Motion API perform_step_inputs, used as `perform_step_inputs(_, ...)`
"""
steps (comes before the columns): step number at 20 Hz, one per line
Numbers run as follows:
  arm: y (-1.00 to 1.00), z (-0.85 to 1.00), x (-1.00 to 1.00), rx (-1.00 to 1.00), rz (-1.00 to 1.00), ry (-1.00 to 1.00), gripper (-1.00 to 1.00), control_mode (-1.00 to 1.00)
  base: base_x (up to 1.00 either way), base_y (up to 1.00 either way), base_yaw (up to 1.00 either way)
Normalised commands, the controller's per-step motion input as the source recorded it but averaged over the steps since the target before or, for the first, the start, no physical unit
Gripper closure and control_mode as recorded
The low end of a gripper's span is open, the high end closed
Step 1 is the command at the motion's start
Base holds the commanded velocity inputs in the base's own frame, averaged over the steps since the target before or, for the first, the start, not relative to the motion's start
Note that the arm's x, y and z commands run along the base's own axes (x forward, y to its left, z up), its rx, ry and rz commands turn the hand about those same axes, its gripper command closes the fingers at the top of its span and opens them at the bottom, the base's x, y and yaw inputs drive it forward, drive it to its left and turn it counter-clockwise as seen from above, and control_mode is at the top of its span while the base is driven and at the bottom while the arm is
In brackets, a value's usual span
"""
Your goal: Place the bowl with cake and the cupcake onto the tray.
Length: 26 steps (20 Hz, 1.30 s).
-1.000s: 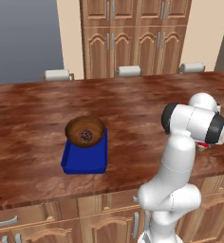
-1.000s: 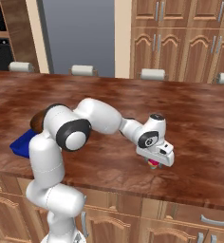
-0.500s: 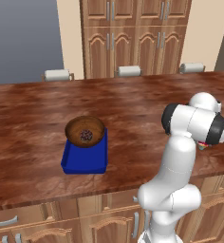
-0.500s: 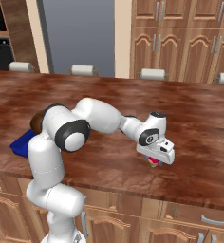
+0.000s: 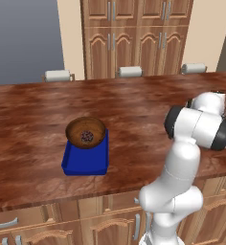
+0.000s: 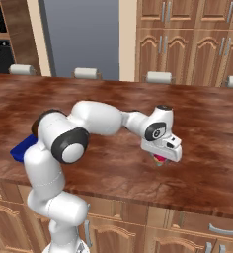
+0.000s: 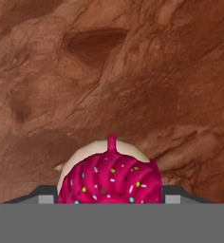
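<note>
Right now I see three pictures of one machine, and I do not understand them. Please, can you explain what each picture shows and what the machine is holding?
The machine is a white robot arm with a two-finger gripper, working over a brown kitchen counter. Two pictures come from cameras behind the arm, one at its left and one at its right. The third comes from a camera on the hand, looking along the fingers. On the counter lies a blue tray, and a wooden bowl with a piece of cake rests on it. The gripper's fingers sit on both sides of a pink cupcake and appear to grip it, low over the counter.
</note>
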Motion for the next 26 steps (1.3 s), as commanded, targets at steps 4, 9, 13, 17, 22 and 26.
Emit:
perform_step_inputs(4, 0.50, 0.24, 0.00, 0.00, 0.00, 0.00, 1.00, -1.00, 0.00, 0.00, 0.00)
perform_step_inputs(9, 0.69, 0.15, -0.10, 0.00, 0.00, 0.00, 1.00, -1.00, 0.00, 0.00, 0.00)
perform_step_inputs(13, 0.51, 0.16, -0.10, 0.00, 0.00, 0.00, 1.00, -1.00, 0.00, 0.00, 0.00)
perform_step_inputs(17, 0.42, 0.16, -0.12, 0.00, 0.00, 0.00, 1.00, -1.00, 0.00, 0.00, 0.00)
perform_step_inputs(22, 0.41, 0.25, -0.12, 0.00, 0.00, 0.00, 1.00, -1.00, 0.00, 0.00, 0.00)
perform_step_inputs(26, 0.42, 0.19, -0.08, 0.00, 0.00, 0.00, 1.00, -1.00, 0.00, 0.00, 0.00)
